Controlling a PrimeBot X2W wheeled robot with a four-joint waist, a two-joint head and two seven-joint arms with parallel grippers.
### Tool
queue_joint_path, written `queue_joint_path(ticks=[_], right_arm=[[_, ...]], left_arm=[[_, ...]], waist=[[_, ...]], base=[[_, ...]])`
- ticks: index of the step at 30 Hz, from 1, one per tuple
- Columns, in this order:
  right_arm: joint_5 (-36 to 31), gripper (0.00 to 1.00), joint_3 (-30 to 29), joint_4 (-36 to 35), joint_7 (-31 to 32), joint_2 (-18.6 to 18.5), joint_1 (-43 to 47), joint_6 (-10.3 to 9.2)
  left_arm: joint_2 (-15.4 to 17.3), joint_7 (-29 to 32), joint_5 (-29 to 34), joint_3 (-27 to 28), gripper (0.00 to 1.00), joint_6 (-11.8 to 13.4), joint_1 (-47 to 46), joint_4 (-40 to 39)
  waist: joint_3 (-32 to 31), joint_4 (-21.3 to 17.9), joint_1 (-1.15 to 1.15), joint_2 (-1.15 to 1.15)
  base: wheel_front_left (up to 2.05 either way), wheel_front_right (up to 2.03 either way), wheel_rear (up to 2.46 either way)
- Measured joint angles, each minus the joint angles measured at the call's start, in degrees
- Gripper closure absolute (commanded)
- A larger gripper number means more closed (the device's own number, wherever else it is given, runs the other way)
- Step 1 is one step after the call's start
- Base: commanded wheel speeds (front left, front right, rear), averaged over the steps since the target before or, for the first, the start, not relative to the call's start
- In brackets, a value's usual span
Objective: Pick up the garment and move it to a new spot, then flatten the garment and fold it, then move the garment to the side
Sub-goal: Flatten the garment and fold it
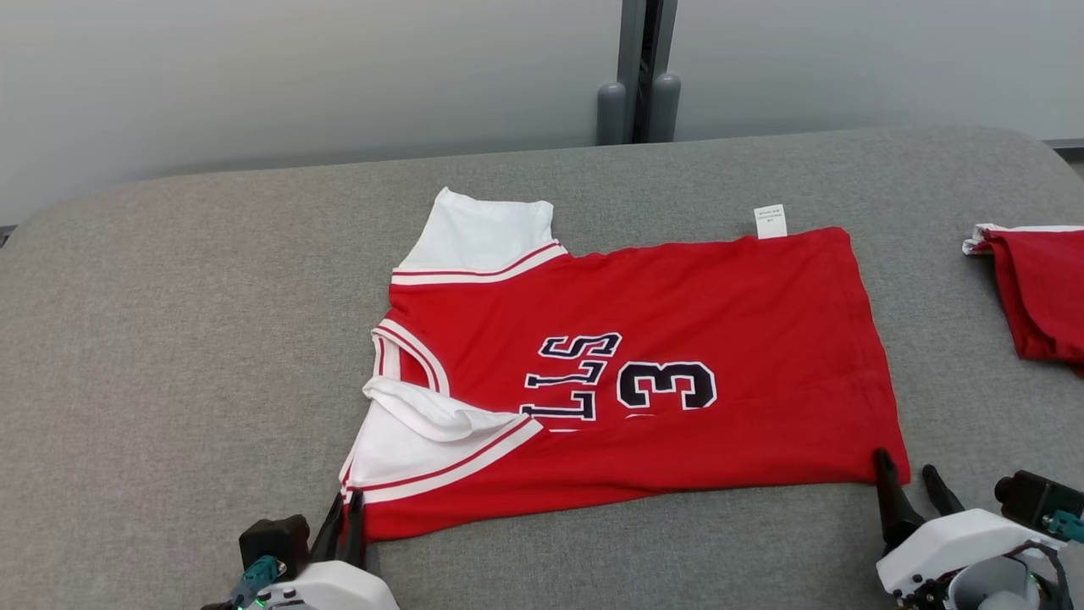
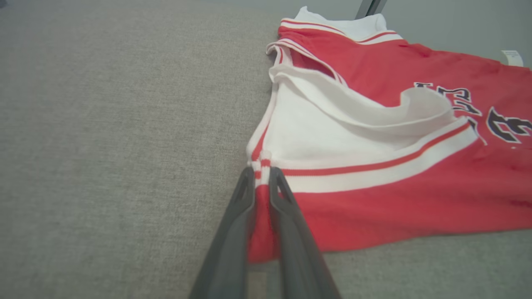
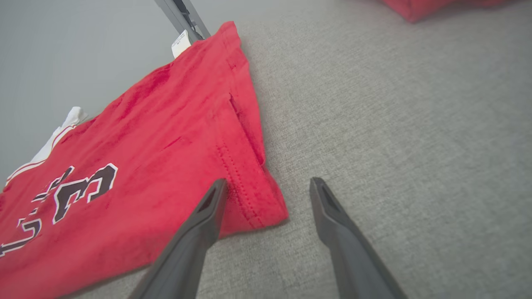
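Second red garment [image 1: 1037,288] is cut off at the right. Jersey [image 1: 677,339] lies flat on the grey table [image 1: 169,339]. The left tool [image 1: 349,504] pinches its shoulder corner. The right tool [image 1: 904,463] gapes astride its hem corner, empty.

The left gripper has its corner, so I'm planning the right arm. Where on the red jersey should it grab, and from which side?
Probably the near hem corner of the jersey, from the robot's side, low: it lies flat, edge exposed, between the fingers of the open right gripper.
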Motion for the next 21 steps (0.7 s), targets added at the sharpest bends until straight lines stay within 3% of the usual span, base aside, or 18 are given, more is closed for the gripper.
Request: queue_joint_path(ticks=[13, 14, 15, 16, 21], right_arm=[[5.1, 0.0, 5.88, 5.13, -0.81, -1.35, -3.33, 0.01], [5.38, 0.35, 6.27, 5.21, -0.87, -1.36, -3.45, 0.01], [5.65, 0.75, 6.71, 5.27, -1.02, -1.45, -3.53, 0.0], [5.87, 1.0, 7.19, 5.31, -1.02, -1.58, -3.64, 0.0], [7.27, 1.0, 9.11, 4.95, -1.01, -1.99, -3.63, 0.01]], left_arm=[[-0.04, 0.0, 0.67, -0.52, 1.0, 0.01, -0.54, 0.15], [-0.04, 0.0, 0.68, -0.55, 1.0, 0.01, -0.66, 0.18], [-0.03, 0.0, 0.74, -0.64, 1.0, 0.01, -0.75, 0.26], [-0.01, 0.0, 0.75, -0.77, 1.0, 0.01, -0.81, 0.41], [0.27, 0.42, 0.81, -1.54, 1.0, -0.36, -0.96, 1.2]], waist=[[1.18, 0.48, 0.0, 0.0], [1.22, 0.46, 0.0, 0.0], [1.25, 0.45, 0.0, 0.0], [1.26, 0.42, 0.0, 0.0], [0.86, 0.21, 0.0, 0.0]], base=[[0.0, 0.0, 0.0], [0.0, 0.0, 0.0], [0.0, 0.0, 0.0], [0.0, 0.0, 0.0], [0.0, 0.0, 0.0]])
